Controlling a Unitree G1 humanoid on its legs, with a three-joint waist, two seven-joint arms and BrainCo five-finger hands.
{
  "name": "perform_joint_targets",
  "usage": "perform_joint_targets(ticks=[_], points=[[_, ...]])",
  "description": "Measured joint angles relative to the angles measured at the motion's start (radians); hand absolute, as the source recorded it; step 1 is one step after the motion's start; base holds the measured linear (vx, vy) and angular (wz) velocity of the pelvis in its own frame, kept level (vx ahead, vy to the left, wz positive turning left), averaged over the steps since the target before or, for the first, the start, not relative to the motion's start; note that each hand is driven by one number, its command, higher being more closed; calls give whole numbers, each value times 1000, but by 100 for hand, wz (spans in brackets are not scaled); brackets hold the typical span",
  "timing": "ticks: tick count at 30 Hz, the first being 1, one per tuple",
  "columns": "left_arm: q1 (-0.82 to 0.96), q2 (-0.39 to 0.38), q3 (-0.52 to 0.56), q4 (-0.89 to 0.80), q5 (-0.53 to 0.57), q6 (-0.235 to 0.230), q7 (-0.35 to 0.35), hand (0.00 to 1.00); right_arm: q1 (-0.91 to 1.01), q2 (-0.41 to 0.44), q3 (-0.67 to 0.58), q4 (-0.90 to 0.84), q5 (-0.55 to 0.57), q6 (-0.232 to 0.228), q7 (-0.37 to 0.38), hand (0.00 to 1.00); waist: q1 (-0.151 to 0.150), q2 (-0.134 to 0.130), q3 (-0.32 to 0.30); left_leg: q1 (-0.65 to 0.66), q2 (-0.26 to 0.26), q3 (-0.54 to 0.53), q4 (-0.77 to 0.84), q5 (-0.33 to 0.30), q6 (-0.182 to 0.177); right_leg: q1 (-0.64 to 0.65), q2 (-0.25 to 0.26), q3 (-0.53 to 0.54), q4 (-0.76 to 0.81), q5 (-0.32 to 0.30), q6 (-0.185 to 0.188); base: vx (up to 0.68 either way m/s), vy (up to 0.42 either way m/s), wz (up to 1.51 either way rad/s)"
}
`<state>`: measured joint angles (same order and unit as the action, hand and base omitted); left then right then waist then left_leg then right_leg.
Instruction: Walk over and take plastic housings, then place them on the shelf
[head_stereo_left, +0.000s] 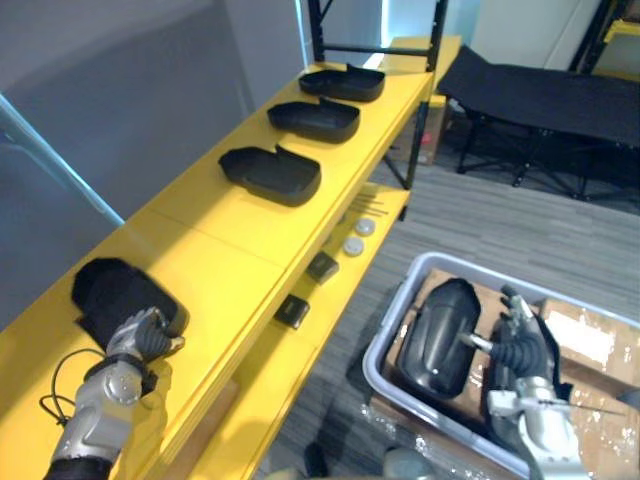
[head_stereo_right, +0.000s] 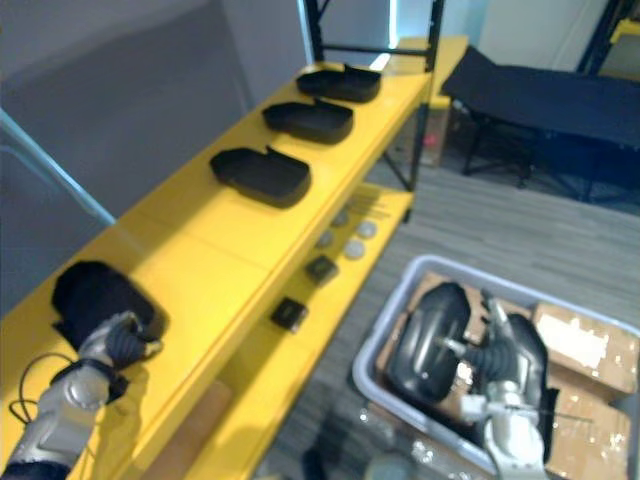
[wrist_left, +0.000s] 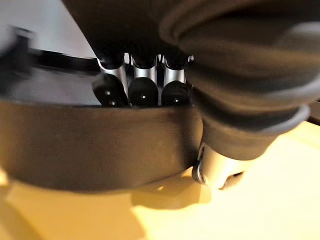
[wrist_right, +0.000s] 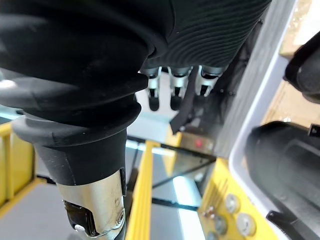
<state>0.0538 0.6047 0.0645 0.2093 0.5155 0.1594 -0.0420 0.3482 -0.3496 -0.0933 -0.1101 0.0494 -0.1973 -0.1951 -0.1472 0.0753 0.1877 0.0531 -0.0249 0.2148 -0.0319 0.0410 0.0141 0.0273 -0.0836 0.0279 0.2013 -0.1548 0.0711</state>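
Note:
A black plastic housing (head_stereo_left: 115, 293) rests on the near end of the yellow shelf top (head_stereo_left: 230, 270). My left hand (head_stereo_left: 140, 336) grips its near edge: in the left wrist view the fingers (wrist_left: 142, 92) hook over the housing's wall (wrist_left: 95, 145) and the thumb presses from below. Three more housings (head_stereo_left: 272, 172) (head_stereo_left: 315, 118) (head_stereo_left: 345, 80) lie in a row farther along the shelf. My right hand (head_stereo_left: 520, 352) hovers open over a grey bin (head_stereo_left: 400, 318) holding two more housings; its fingers (wrist_right: 172, 95) hang relaxed and hold nothing.
Cardboard boxes (head_stereo_left: 590, 340) fill the bin's right side. The lower shelf carries small black blocks (head_stereo_left: 322, 266) (head_stereo_left: 291, 311) and round discs (head_stereo_left: 353, 245). A black cot (head_stereo_left: 560, 95) stands at the back right. A grey wall runs along the shelf's left.

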Motion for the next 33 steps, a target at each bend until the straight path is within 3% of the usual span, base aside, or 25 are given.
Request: perform_joint_targets(ticks=[5,10,15,21,28,33], points=[[-28,-31,0,16,-33,53,53,100,2,17,22,1,0,-3,-4,0,-1,-9,2,0,0,-1,0,0,1,1,0,0,-1,1,1,0,0,0],[-42,-31,-8,41,-35,49,89,100,2,33,36,12,-2,-8,-8,0,-1,-18,6,0,0,1,0,0,0,1,0,2,-3,2,0,0,0,0],[-55,-25,-35,49,-33,9,118,100,1,35,37,24,-2,-24,-28,0,1,-22,5,0,1,5,-1,0,0,1,0,5,-7,6,0,0,0,0],[-58,-20,-56,49,-22,-83,129,100,3,35,40,55,-1,-25,-46,0,1,-24,4,2,3,13,-1,0,0,0,2,13,-7,9,-1,0,0,-3],[-80,29,-111,28,5,-218,145,100,26,34,66,57,17,-25,-44,0,0,-30,1,5,7,16,1,0,0,3,7,15,-7,11,-2,0,0,0],[-85,101,-116,-18,5,-257,146,100,42,33,68,56,17,-25,-44,0,-2,-30,1,6,12,18,2,0,0,3,12,17,-7,12,-3,0,0,0]])
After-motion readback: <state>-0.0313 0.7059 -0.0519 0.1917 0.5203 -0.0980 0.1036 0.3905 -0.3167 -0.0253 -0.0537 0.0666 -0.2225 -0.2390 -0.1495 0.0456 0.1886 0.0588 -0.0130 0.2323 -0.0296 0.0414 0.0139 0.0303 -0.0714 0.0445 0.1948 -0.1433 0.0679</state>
